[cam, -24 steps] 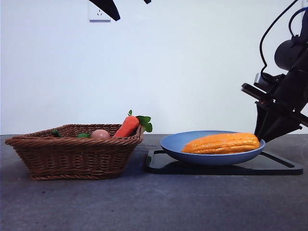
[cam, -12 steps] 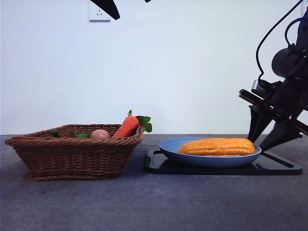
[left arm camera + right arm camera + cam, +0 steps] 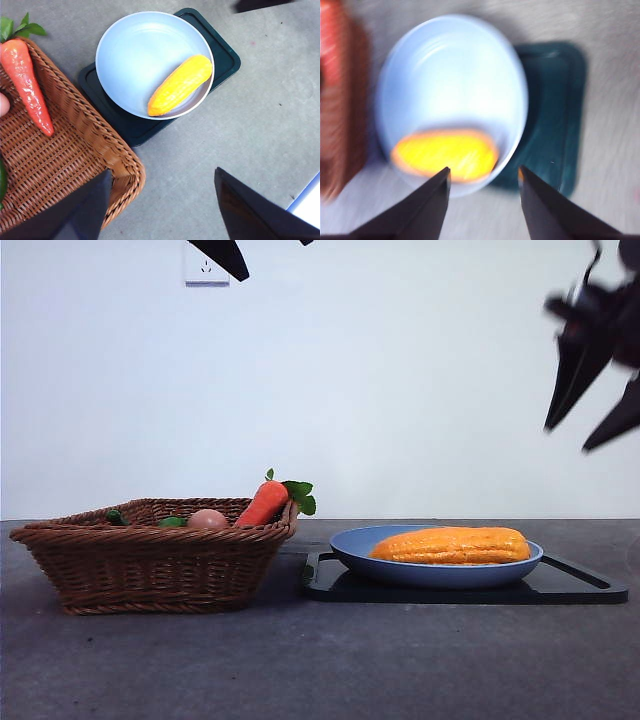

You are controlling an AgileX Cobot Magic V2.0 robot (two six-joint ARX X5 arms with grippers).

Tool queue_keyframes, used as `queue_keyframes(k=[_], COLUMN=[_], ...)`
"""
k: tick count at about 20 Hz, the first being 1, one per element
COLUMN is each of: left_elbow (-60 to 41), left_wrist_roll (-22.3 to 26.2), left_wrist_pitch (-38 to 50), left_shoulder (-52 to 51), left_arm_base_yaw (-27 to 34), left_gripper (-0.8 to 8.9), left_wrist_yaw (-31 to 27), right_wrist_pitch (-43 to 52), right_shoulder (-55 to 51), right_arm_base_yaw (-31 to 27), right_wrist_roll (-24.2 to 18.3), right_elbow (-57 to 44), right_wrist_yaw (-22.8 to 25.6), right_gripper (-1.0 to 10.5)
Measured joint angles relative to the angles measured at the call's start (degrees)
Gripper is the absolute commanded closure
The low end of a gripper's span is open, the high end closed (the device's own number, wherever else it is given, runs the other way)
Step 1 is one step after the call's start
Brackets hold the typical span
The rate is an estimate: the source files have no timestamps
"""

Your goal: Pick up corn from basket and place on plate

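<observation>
The orange-yellow corn (image 3: 450, 545) lies flat in the light-blue plate (image 3: 351, 544), free of any gripper; the left wrist view shows the corn (image 3: 180, 85) along the plate's (image 3: 135, 55) rim. My right gripper (image 3: 594, 410) hangs open high above the plate's right side, holding nothing, and its blurred wrist view looks down on the corn (image 3: 445, 155) and plate (image 3: 455, 80). The brown wicker basket (image 3: 150, 565) stands at the left. My left gripper (image 3: 162, 212) is open, high over the basket's (image 3: 60, 150) corner.
A flat black tray (image 3: 580, 585) lies under the plate. In the basket rest a carrot (image 3: 265, 502) with green leaves, a pinkish-brown ball (image 3: 207, 520) and green bits. A black arm tip (image 3: 222, 256) shows at the top left.
The right gripper let go of the corn, opened and rose well above the plate. The corn and plate settled flat.
</observation>
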Motion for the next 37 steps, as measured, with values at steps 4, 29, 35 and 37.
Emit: queue_keyframes(k=[4,29,35,37], left_elbow=[0.0,0.0,-0.2,-1.3], left_wrist_roll=[0.4,0.9,7.0,8.5], left_wrist_pitch=[0.0,0.4,5.4,13.2], left_shoulder=[0.0,0.0,-2.9,-7.3], left_arm_base_yaw=[0.0,0.0,5.8,10.6], left_gripper=[4.77,8.08,8.07,8.07], left_wrist_yaw=[0.0,0.0,-4.1,-4.2], right_wrist_pitch=[-9.8,-19.6,-17.2,-16.3], right_shoulder=[-13.0,-28.5,-28.5,-28.5], right_arm_base_yaw=[3.7,16.3,16.3,16.3], right_wrist_roll=[-2.8,-5.9,-5.9,-5.9], right_elbow=[0.0,0.0,0.0,0.0], right_wrist_yaw=[0.0,7.4,7.4,7.4], right_gripper=[7.3,9.4,9.4,9.4])
